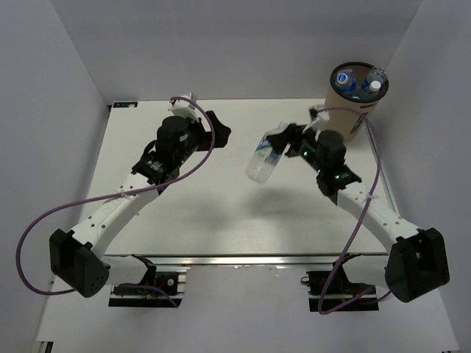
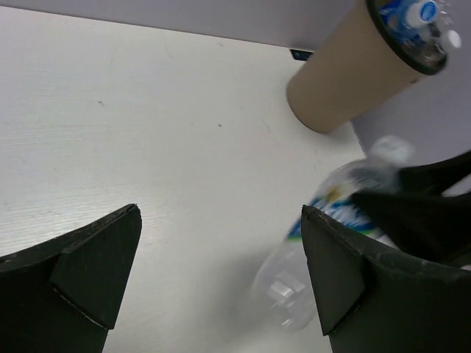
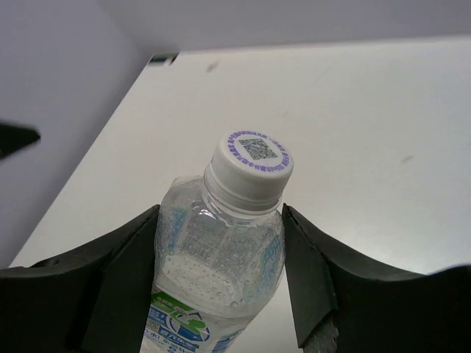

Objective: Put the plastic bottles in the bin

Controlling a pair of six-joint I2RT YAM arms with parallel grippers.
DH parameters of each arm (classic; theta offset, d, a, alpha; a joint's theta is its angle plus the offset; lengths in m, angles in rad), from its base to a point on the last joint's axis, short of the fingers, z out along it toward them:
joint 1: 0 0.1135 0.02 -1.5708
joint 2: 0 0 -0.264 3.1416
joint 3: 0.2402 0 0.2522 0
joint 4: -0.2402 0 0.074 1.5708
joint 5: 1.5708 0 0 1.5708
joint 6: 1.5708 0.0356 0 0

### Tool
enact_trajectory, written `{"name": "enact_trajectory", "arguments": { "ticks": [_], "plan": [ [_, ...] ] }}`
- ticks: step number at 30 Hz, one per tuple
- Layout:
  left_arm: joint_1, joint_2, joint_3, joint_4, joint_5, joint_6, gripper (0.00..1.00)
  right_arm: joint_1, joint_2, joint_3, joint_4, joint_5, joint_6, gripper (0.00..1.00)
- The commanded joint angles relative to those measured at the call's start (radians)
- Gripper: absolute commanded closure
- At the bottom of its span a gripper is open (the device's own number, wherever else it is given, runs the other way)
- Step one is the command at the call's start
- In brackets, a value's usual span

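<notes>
My right gripper (image 1: 288, 140) is shut on a clear plastic bottle (image 1: 263, 156) with a blue label and a white cap (image 3: 249, 165). It holds the bottle tilted, above the middle of the table. In the right wrist view its fingers (image 3: 305, 272) press the bottle's shoulder (image 3: 217, 254) just under the cap. The tan bin (image 1: 353, 103) stands upright at the far right corner, with other bottles (image 1: 344, 78) inside. My left gripper (image 1: 215, 129) is open and empty, left of the held bottle. The left wrist view shows the bottle's base (image 2: 291, 290) and the bin (image 2: 346, 77).
The white table (image 1: 184, 213) ends at a metal rail along its near edge (image 1: 243, 259). Grey walls close in the back and both sides. A purple cable (image 1: 44, 220) loops off the left arm and another (image 1: 364, 220) off the right arm.
</notes>
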Motion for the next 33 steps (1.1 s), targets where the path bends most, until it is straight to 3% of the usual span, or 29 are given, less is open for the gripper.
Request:
{"name": "enact_trajectory", "arguments": {
  "ticks": [1,6,13,18,23,33],
  "plan": [
    [0.064,0.044,0.051,-0.047,-0.027,0.005,0.02,-0.131,-0.032,0.26,-0.109,0.055,-0.103,0.91],
    [0.17,0.098,0.034,-0.003,0.053,-0.008,0.02,-0.258,0.072,0.612,-0.195,0.195,-0.286,0.9],
    [0.221,0.171,0.062,0.001,0.04,0.021,0.02,-0.439,0.402,1.091,-0.171,0.313,-0.386,0.91],
    [0.231,0.228,0.08,-0.016,0.046,0.027,0.02,-0.505,0.613,1.2,0.012,0.377,-0.496,0.92],
    [0.235,0.25,0.079,-0.039,-0.006,0.034,0.02,-0.538,0.817,1.456,-0.051,0.362,-0.581,0.92],
    [0.242,0.243,0.053,-0.044,-0.031,0.057,0.02,-0.545,0.916,1.402,-0.014,0.537,-0.694,0.93]
  ]
}}
